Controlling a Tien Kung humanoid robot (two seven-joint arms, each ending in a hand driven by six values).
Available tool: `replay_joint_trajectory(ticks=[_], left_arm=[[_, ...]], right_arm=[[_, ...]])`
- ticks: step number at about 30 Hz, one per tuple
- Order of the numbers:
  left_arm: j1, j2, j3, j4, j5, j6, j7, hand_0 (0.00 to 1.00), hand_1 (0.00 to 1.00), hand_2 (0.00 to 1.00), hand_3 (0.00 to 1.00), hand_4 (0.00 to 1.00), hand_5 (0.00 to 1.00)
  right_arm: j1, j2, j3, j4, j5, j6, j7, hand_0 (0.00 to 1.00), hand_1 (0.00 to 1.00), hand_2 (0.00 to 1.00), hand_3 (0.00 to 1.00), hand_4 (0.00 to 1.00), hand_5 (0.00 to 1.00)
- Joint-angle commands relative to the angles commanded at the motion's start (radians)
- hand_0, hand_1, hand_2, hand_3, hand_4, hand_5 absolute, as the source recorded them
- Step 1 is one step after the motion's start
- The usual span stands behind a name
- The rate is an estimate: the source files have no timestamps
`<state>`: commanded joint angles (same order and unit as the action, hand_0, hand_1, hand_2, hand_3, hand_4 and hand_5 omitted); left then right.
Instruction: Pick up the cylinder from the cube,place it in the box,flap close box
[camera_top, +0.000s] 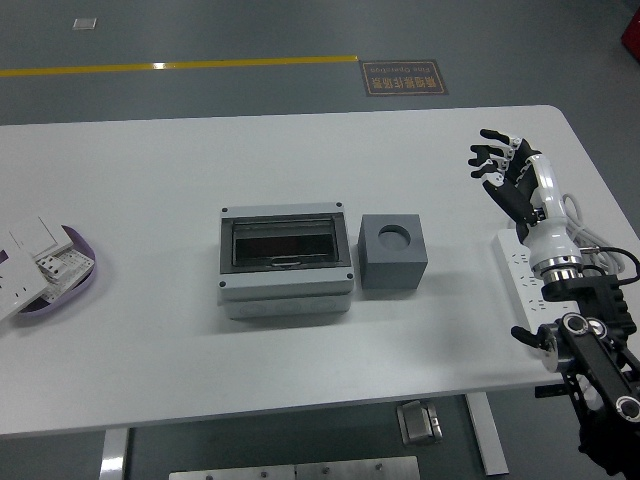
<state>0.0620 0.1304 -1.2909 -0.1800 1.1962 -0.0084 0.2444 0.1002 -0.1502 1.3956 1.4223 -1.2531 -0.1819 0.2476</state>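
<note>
A grey cube (394, 252) with an empty round hole in its top stands at the table's middle. Left of it, touching or nearly so, is a grey box (286, 260) with its transparent flap shut. No cylinder shows on the cube or the table; the dark flap hides the box's inside. My right hand (505, 168) is raised at the table's right side, well right of the cube, fingers spread and holding nothing. My left arm is out of view.
A white power strip (528, 281) with cables lies under my right forearm at the table's right edge. A purple dish (60, 285) holding white switch plates sits at the left edge.
</note>
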Motion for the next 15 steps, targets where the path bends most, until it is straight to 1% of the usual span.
replay_joint_trajectory(ticks=[8, 15], left_arm=[[-0.010, 0.004, 0.003, 0.000, -0.003, -0.001, -0.005, 0.602, 0.586, 0.563, 0.603, 0.667, 0.282], [-0.017, 0.004, 0.008, 0.000, -0.007, -0.001, -0.007, 0.602, 0.586, 0.563, 0.602, 0.668, 0.281]], right_arm=[[-0.001, 0.002, 0.015, 0.008, 0.046, -0.003, 0.028, 0.557, 0.602, 0.634, 0.684, 0.581, 0.290], [-0.014, 0.003, 0.050, 0.017, 0.062, -0.010, 0.044, 0.557, 0.603, 0.634, 0.682, 0.583, 0.289]])
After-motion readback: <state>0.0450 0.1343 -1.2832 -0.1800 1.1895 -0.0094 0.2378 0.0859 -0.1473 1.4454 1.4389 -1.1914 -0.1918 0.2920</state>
